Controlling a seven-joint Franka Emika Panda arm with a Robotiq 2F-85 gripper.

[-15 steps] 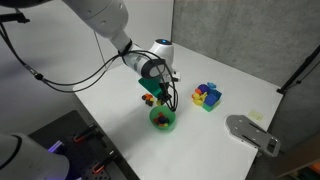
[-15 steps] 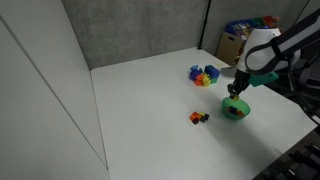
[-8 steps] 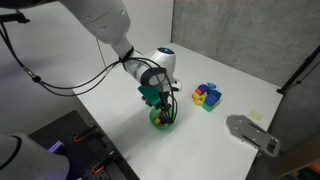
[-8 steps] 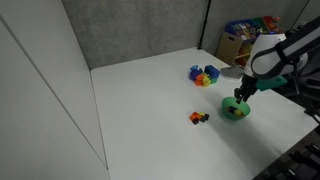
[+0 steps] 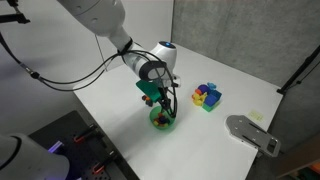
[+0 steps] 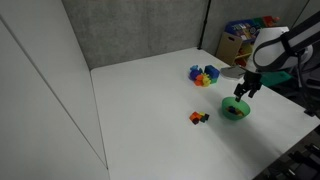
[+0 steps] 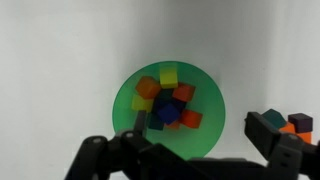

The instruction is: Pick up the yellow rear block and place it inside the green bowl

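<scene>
Through the wrist view, the gripper was spread wide and held nothing. Its 2 fingers framed the near side of the bowl from above. In both exterior views the gripper hung over the bowl, well above its rim.

The yellow block lay inside the bowl, at the far edge of a loose heap of about 10 cubes. A second yellowish cube sat on the near left of that heap. I could not tell for certain which of the 2 was mine. Either way, I judged the placing done and only the retreat left.

That retreat was where I saw little trouble. The bowl looked light and shallow. A sideways pull before lifting would not catch a finger on the rim or tip it and spill the heap onto the table. The yellow block sat low in the bowl, well below the rim, so I judged a small jolt would not be enough to roll it out. Shutting the jaws at that height would touch neither the rim nor the pile.

To the right, beside the right finger, tiny blocks lay on the table just outside the bowl, also seen in an exterior view. A drift that way would pass above them.

Farther off, the block cluster stood well apart from the bowl, and I judged it safe unless I swung wide.
</scene>
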